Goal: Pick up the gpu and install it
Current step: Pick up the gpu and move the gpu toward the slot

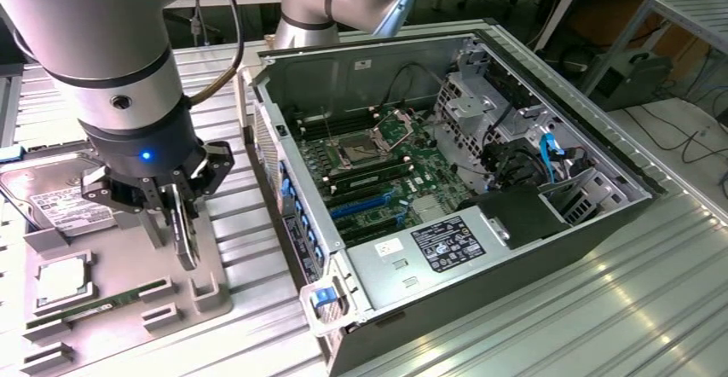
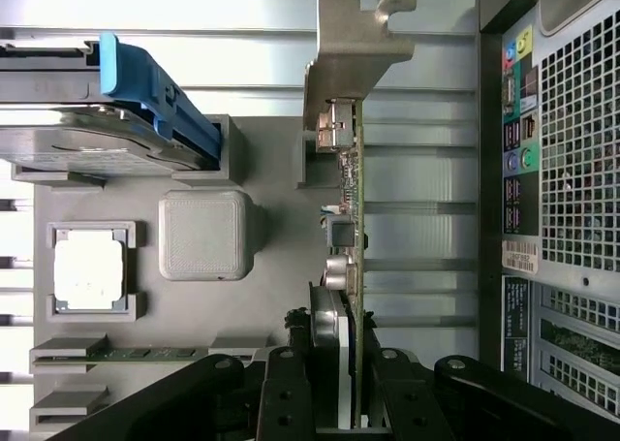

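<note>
Ribbed metal slats make up the desk, with cluttered workbenches and cables behind it. An open computer case lies on its side on the desk, its motherboard facing up. Just beside it, toward the exterior view's left, sits a grey parts tray.

The gripper hangs over the tray's case-side edge, and its fingers are clamped on the gpu. The card is held on edge, its length roughly level. In the wrist view the gpu appears as a thin strip edge-on, with the gripper pinching both faces at one end. Its silver end bracket reaches past the tray's rim, over the desk slats. Whether the card's lower edge touches the tray cannot be told.

Elsewhere on the tray lie a hard drive with a white label, a processor in a square recess, and a slim green memory stick.
</note>
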